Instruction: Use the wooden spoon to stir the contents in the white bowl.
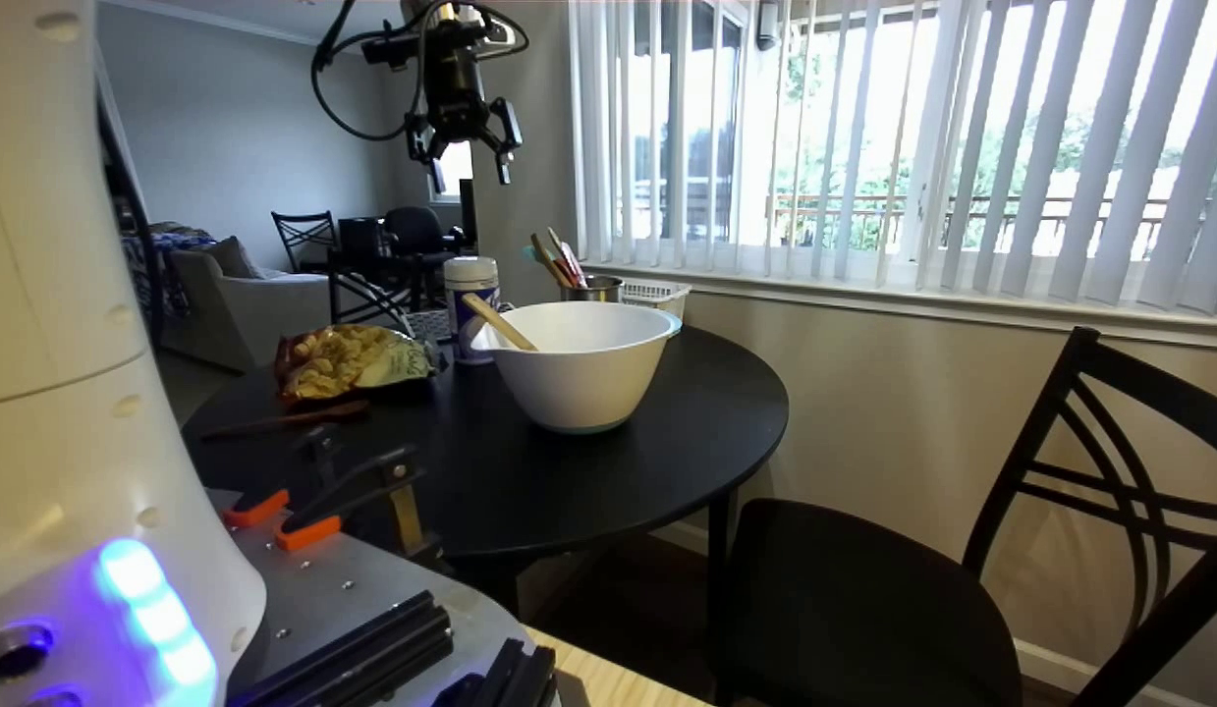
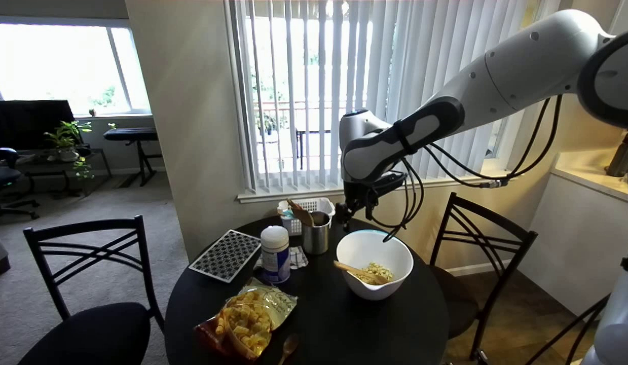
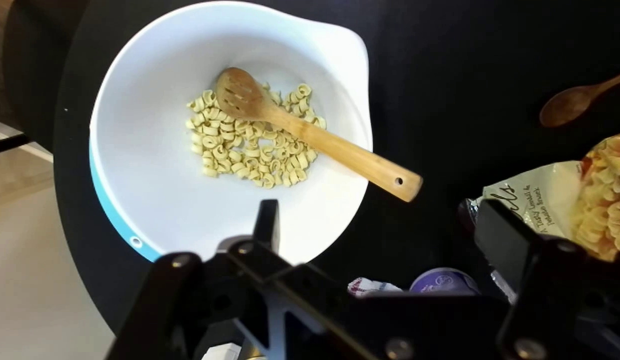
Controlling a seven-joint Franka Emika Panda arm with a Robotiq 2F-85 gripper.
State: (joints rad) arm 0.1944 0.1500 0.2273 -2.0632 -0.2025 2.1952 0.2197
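The white bowl stands upright on the round black table, also in an exterior view and the wrist view. Pale curled pasta lies in its bottom. The wooden spoon rests in the bowl. Its slotted head lies on the pasta and its handle leans over the rim beside the pouring lip; it shows in both exterior views. My gripper is open and empty, well above the table, apart from bowl and spoon. Its fingers are spread wide in the wrist view.
An open snack bag, a purple-labelled canister, a metal utensil pot, a white basket and a patterned tray share the table. A darker wooden spoon lies near the bag. Black chairs stand around.
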